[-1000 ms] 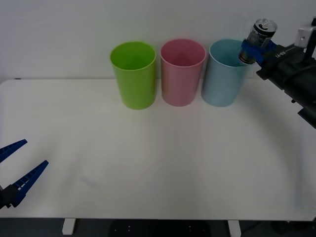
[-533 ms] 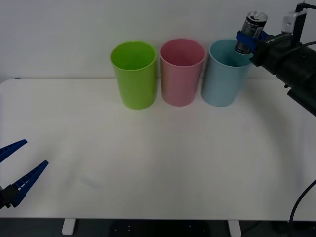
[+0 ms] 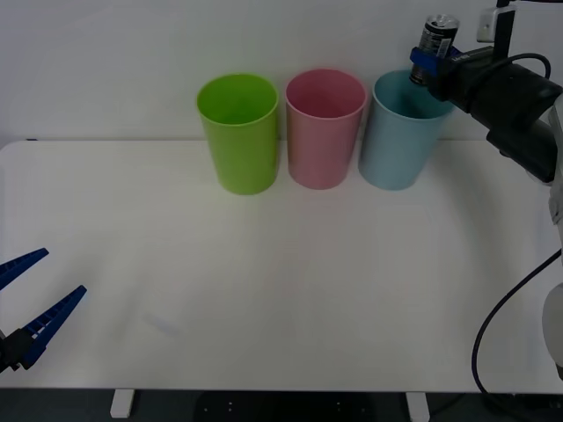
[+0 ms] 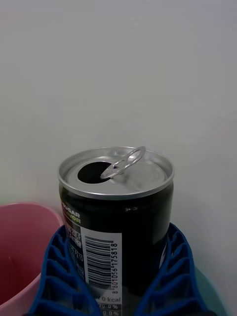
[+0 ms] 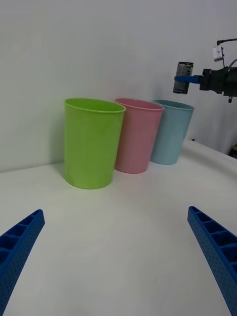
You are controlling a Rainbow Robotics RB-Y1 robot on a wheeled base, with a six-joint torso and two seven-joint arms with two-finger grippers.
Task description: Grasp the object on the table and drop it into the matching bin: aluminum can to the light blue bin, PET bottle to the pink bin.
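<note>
The aluminum can (image 3: 435, 40), dark-sided with a silver top and raised pull tab, hangs upright above the far right rim of the light blue bin (image 3: 398, 132). My right gripper (image 3: 430, 67) is shut on the can's lower half; the right wrist view shows the can (image 4: 116, 217) between blue ribbed fingers (image 4: 61, 281). From the left wrist view the can (image 5: 183, 84) floats above the light blue bin (image 5: 171, 132). The pink bin (image 3: 324, 128) stands just left of the blue one. My left gripper (image 3: 31, 303) rests open at the table's (image 3: 281, 281) near left corner.
A lime green bin (image 3: 238, 132) stands left of the pink bin, the three in a row at the table's far edge against a white wall. The wide white tabletop in front of them is bare. A black cable (image 3: 501, 325) hangs at the right edge.
My right gripper has carried the can to the left, from beside the blue bin's right rim to above it, and the can has turned from tilted to upright.
</note>
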